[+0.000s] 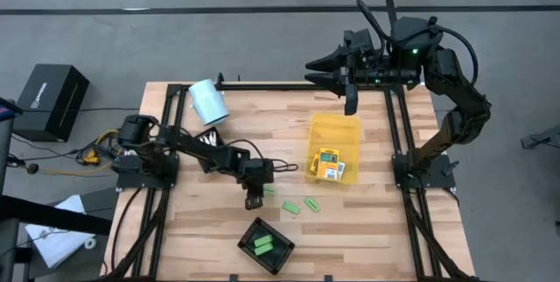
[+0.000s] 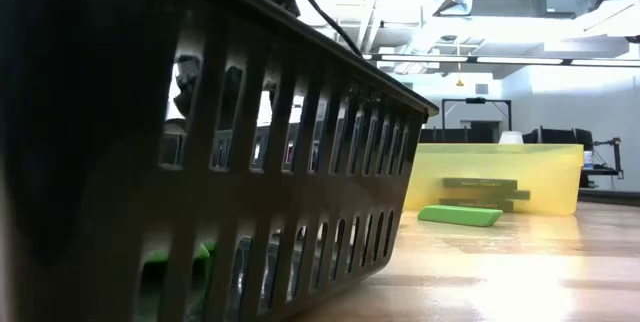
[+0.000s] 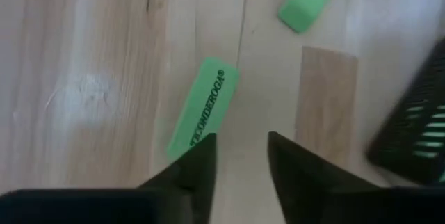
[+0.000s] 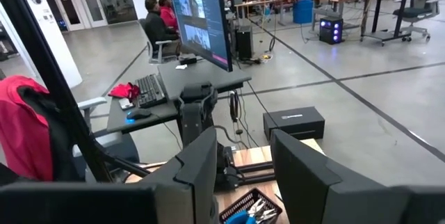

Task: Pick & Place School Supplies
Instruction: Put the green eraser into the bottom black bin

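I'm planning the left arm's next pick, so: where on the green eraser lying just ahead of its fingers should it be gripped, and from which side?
Grip the green eraser across its narrow width near the middle, coming straight down from above. It lies flat on the table, printed face up, with bare wood along both long edges, so fingers probably fit either side. The left gripper hovers open beside its near end and would likely need a slight turn to square up.

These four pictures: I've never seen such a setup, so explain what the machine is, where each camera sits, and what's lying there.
Two dark robot arms work at a wooden table. One camera looks down from overhead, one sits at table height, one rides on each wrist. The left claw hangs open and empty over a green eraser; more green erasers lie nearby, and two are in the black tray. The yellow bin holds yellow-orange packs. A pale cylinder lies at the back. The right claw waits open above the bin.
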Tool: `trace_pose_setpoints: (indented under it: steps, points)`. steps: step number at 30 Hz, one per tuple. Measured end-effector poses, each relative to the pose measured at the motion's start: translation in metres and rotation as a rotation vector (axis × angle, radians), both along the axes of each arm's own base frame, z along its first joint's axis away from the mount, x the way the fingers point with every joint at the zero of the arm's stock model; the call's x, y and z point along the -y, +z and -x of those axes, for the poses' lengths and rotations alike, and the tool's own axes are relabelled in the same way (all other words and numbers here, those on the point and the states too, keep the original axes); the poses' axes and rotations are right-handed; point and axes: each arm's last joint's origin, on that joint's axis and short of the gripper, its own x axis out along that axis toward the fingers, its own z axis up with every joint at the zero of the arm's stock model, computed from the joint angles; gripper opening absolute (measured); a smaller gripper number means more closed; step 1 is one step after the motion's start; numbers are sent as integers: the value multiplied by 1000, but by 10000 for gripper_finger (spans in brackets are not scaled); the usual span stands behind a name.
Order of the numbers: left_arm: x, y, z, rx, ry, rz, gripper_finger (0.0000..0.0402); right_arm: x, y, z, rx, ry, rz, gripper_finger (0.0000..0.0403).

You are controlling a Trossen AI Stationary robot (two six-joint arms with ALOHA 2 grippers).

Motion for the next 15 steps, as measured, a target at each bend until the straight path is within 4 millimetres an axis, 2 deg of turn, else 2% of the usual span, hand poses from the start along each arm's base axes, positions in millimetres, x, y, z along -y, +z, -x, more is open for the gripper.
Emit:
trace_pose_setpoints:
  steps: [4, 7, 11, 15]
  points:
    - [-6, -7, -2, -12, -19, -17, 192, -2, 0, 0, 0, 6, -11, 128]
    - [-11, -8, -4, -9, -47, -10, 219, -4, 0, 0, 0, 12, -12, 128]
    - [-16, -4, -3, 6, -39, -16, 227, -6, 0, 0, 1, 16, -14, 128]
    - [-18, 10, -1, 51, -30, -29, 214, -8, 0, -1, 2, 20, -13, 128]
